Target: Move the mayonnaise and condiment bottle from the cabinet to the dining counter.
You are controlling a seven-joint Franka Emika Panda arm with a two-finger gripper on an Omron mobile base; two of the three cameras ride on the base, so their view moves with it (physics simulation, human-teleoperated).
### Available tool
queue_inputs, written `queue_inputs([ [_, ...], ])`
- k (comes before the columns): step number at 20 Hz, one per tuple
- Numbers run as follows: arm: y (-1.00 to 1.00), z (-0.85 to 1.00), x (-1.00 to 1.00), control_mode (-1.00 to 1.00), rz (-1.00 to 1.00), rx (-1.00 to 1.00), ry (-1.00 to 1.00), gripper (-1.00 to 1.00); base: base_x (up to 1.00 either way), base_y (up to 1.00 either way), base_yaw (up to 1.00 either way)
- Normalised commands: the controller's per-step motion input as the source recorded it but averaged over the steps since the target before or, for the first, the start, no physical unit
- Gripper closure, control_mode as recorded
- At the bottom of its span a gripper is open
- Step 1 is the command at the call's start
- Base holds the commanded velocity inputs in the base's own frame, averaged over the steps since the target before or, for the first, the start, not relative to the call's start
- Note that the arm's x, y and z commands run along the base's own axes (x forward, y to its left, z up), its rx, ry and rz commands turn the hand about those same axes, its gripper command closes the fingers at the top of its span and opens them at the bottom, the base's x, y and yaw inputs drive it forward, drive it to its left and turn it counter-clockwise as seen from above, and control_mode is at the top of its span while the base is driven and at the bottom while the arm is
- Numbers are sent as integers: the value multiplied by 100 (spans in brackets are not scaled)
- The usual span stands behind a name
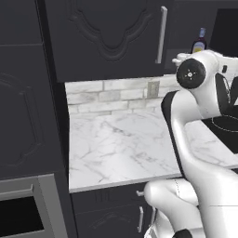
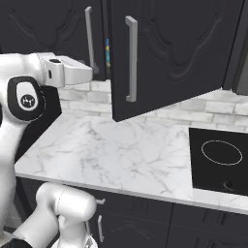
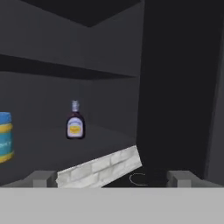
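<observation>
Inside the open cabinet [image 3: 105,87], the condiment bottle [image 3: 75,124] stands upright on the dark shelf, a small dark bottle with a yellow label. The mayonnaise [image 3: 4,136], blue with yellow bands, is cut off at the left edge of the hand view. My gripper [image 3: 113,179] is open with nothing between its fingertips, and it stands short of the shelf, facing in. The bottle [image 1: 200,44] also shows above my arm in the left base view. A sliver of the mayonnaise [image 2: 107,53] peeks out beside the open cabinet door [image 2: 169,53]. The dining counter is out of view.
The open door swings out over a marble worktop [image 1: 121,144] backed by brick tiles. A black cooktop [image 2: 220,160] is set into the worktop on the right. A closed cabinet door [image 1: 107,37] with a silver bar handle hangs to the left, above the worktop.
</observation>
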Motion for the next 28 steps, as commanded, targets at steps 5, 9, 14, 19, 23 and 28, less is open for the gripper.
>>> queue_inputs([
  [5, -40, 0, 28, -100, -22, 0, 0, -100, 0, 0, 0],
  [9, -54, 0, 7, -100, -27, 0, 0, -100, 0, 0, 0],
  [14, -65, 0, 0, -100, -32, 0, 0, -100, 0, 0, 0],
  [19, -75, 0, -22, -100, -37, 0, 0, -100, 0, 0, 0],
  [23, -92, -1, -44, -100, -39, 0, 0, -100, 0, 0, 0],
  [28, -100, 0, -50, -100, -36, 1, 0, -100, 0, 0, 0],
])
